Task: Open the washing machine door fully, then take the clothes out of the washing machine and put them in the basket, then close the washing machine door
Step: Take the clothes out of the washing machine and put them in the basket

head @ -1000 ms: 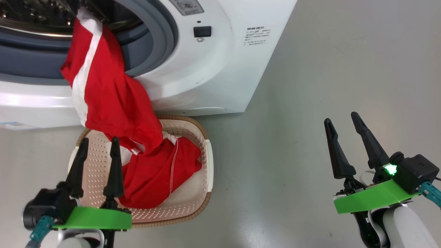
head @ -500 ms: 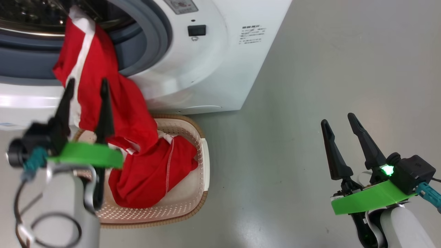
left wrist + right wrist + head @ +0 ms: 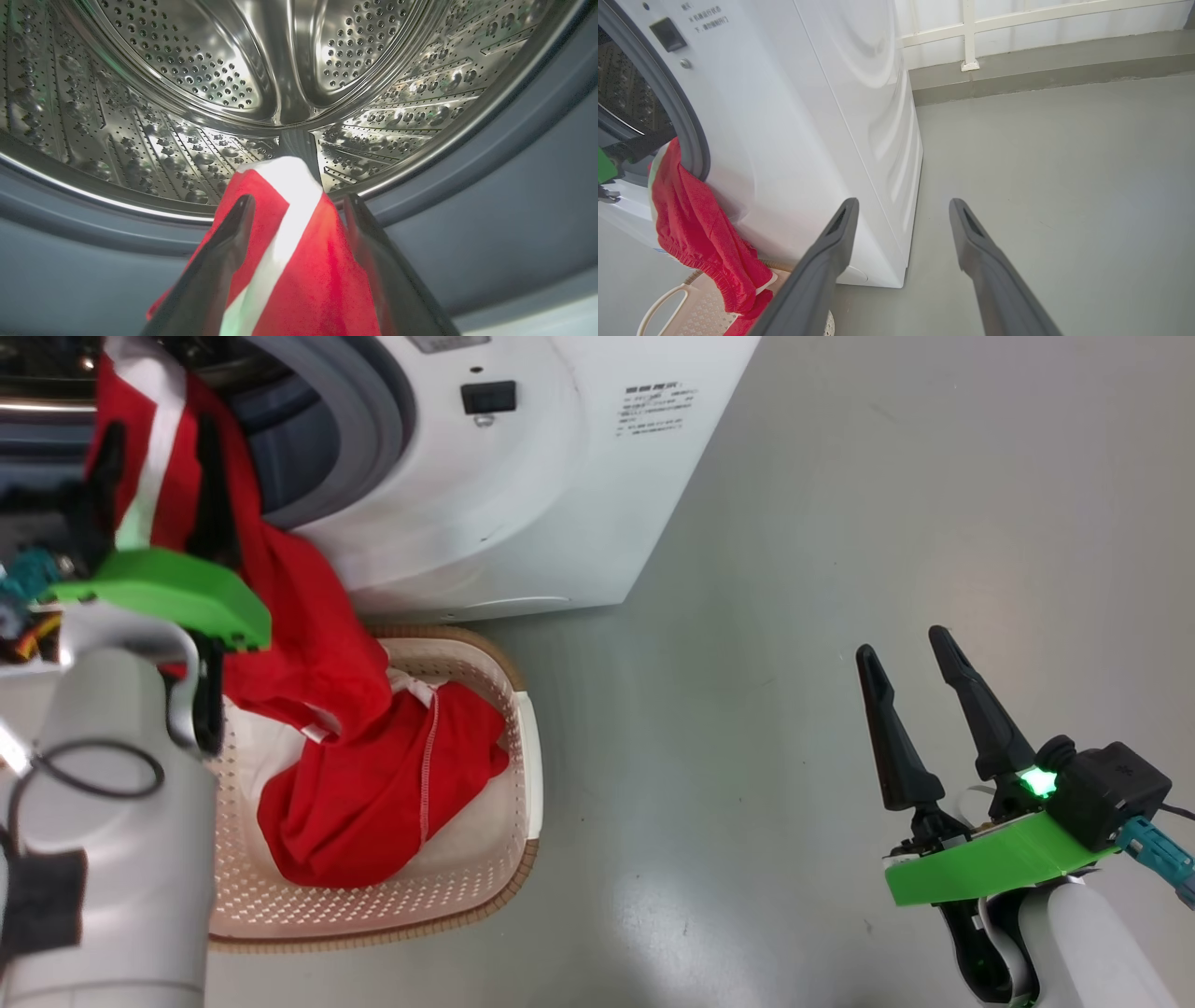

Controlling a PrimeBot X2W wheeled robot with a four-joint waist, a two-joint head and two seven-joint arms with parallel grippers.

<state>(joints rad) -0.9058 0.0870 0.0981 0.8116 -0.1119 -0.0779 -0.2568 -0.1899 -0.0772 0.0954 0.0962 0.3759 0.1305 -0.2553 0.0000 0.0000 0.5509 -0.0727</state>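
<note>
The white washing machine [image 3: 523,495] stands at the upper left with its mouth open; its door is out of view. Red clothes [image 3: 308,644] with a white stripe hang from the drum lip down into the cream basket [image 3: 518,747] on the floor below. My left gripper [image 3: 159,429] is up at the mouth, open. In the left wrist view the striped red cloth [image 3: 299,261] lies between the spread fingers of the left gripper [image 3: 299,204], in front of the steel drum [image 3: 187,70]. My right gripper [image 3: 900,644] hovers open over bare floor at the lower right, holding nothing.
A grey rubber gasket [image 3: 490,186] rings the drum. In the right wrist view the machine's side [image 3: 859,116], the hanging clothes [image 3: 691,219] and a basket handle [image 3: 663,303] lie left of the right gripper [image 3: 903,205]. Grey floor [image 3: 1064,163] runs to a wall.
My left arm has moved from over the basket to the drum mouth, its open fingers now astride the hanging red garment. The head camera has shifted slightly. The right gripper has stayed put.
</note>
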